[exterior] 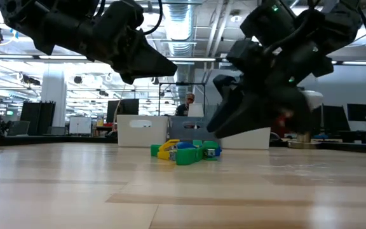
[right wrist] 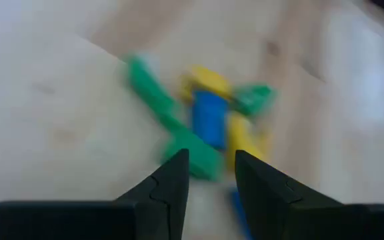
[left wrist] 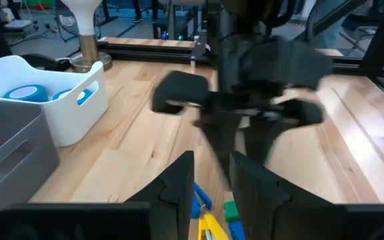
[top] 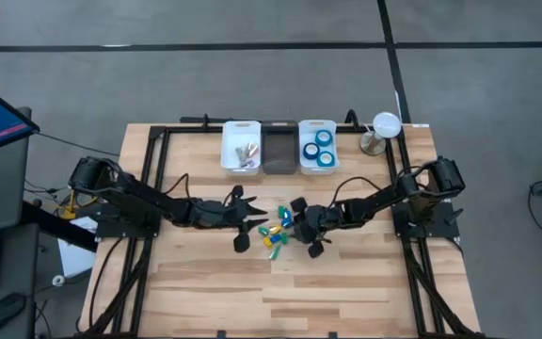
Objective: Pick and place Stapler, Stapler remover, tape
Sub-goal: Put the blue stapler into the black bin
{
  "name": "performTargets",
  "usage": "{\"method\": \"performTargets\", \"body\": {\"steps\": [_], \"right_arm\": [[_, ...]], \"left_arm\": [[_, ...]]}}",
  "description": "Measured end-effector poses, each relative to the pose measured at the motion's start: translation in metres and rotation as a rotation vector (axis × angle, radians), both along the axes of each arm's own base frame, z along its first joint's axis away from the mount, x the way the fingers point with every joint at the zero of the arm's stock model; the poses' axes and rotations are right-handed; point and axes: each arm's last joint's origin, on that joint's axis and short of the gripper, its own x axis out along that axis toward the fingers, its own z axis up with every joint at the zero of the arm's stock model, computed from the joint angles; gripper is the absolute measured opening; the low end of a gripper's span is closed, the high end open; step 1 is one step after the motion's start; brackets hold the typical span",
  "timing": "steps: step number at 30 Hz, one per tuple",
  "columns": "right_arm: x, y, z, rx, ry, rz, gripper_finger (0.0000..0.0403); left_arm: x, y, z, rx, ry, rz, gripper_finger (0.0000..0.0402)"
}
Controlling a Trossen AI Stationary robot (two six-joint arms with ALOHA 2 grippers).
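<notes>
A heap of small green, yellow and blue blocky pieces [top: 273, 235] lies on the table's middle; I cannot tell which of them are staplers or stapler removers. Blue tape rolls [top: 320, 146] lie in the white bin at the far right [top: 303, 125]. My left gripper [top: 258, 220] hovers open just left of the heap, above the table [exterior: 170, 67], pointing at the right arm. My right gripper [top: 295, 222] stands open just right of the heap, slanting down toward it [right wrist: 212, 167], its fingertips [exterior: 216, 126] above the wood. Neither has anything between its fingers.
A white bin [top: 241, 148] with small silvery items and a dark grey bin [top: 278, 147] stand beside the tape bin along the far side. A white lamp [top: 382, 130] stands at the far right. Black frame rails run down both table sides. Bare wood lies toward the near edge.
</notes>
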Motion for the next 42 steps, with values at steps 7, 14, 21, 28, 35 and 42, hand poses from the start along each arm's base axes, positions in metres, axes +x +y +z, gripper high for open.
{"method": "performTargets", "body": {"steps": [7,14,21,28,35,42], "right_arm": [[0.021,-0.016,0.024,-0.06,-0.105,-0.383,0.0107],[0.038,-0.033,0.049,0.19,0.107,-0.563,0.0108],[0.028,-0.025,0.044,0.098,0.334,-0.222,0.0108],[0.036,-0.01,0.03,-0.03,0.321,-0.062,0.0108],[0.039,-0.004,0.012,-0.195,0.324,-0.124,0.0113],[0.04,-0.001,0.005,-0.209,0.33,-0.125,0.0182]], "left_arm": [[0.0,0.0,0.001,-0.004,-0.009,0.0,0.0088],[0.0,0.0,0.001,-0.005,-0.01,-0.002,0.0088],[-0.002,0.0,-0.002,-0.003,0.001,-0.002,0.0088],[-0.004,0.001,-0.005,0.0,0.012,-0.003,0.0088],[-0.004,0.001,-0.005,0.001,0.011,-0.003,0.0088],[-0.004,0.001,-0.004,0.001,0.01,-0.003,0.0088]]}}
